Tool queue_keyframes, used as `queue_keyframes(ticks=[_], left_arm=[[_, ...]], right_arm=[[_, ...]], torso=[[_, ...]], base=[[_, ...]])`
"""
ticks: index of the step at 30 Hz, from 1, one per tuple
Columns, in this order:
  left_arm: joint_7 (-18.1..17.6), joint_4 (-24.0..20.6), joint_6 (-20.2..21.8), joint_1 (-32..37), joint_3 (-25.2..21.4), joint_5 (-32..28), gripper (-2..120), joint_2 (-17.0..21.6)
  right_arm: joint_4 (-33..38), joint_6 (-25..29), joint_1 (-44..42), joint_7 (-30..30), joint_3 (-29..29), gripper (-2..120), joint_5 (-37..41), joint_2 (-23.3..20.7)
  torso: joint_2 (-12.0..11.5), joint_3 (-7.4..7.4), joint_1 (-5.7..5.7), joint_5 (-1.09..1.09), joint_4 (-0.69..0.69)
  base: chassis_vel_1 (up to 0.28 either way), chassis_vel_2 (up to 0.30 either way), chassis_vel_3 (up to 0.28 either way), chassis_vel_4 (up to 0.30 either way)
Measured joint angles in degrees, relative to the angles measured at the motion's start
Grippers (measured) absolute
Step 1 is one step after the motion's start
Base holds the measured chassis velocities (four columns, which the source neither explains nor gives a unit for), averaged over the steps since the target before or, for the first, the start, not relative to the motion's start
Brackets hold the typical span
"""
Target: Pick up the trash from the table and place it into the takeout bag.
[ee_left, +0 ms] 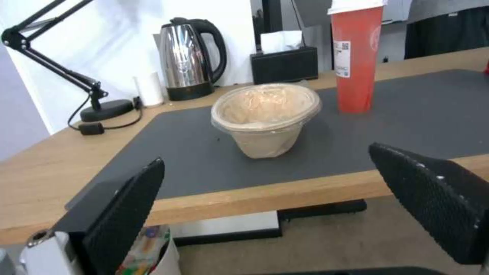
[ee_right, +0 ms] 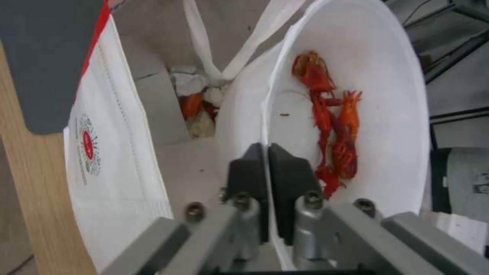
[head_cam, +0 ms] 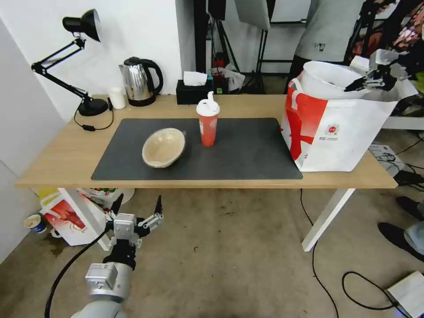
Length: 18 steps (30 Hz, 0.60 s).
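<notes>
your right hand (ee_right: 267, 152) is clamped on the white bowl's (head_cam: 329, 79) rim, tipped on edge over the open bag (head_cam: 340, 137) | left hand (head_cam: 137, 207) spread wide, low before the desk (head_cam: 53, 163) | one cup (head_cam: 207, 121), one paper bowl (head_cam: 163, 147) left, nearer your left

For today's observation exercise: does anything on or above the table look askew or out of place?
The white bowl stands tipped on edge in the takeout bag, pinched by the right gripper. The tan paper bowl tilts on the mat.
</notes>
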Motion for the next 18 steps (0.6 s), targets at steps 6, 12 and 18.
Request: queue_keyframes(ticks=[6, 12, 18], left_arm=[[0.00, 0.00, 0.00, 0.00, 0.00, 0.00, 100, 0.00], [0.00, 0.00, 0.00, 0.00, 0.00, 0.00, 100, 0.00], [0.00, 0.00, 0.00, 0.00, 0.00, 0.00, 100, 0.00]], right_arm=[[0.31, -0.12, 2.19, 0.02, -1.58, 26, 0.23, -0.21], [1.37, -0.49, 7.30, -0.02, -5.43, 51, 1.55, -0.66], [3.42, -1.65, 11.32, -0.09, -8.83, 69, 2.80, -0.44]], torso=[[0.00, 0.00, 0.01, 0.01, 0.00], [0.00, 0.00, 0.01, 0.01, 0.01], [0.00, 0.00, 0.00, 0.00, -0.01]], base=[[0.000, 0.000, 0.000, 0.000], [0.000, 0.000, 0.000, 0.000], [0.000, 0.000, 0.000, 0.000]])
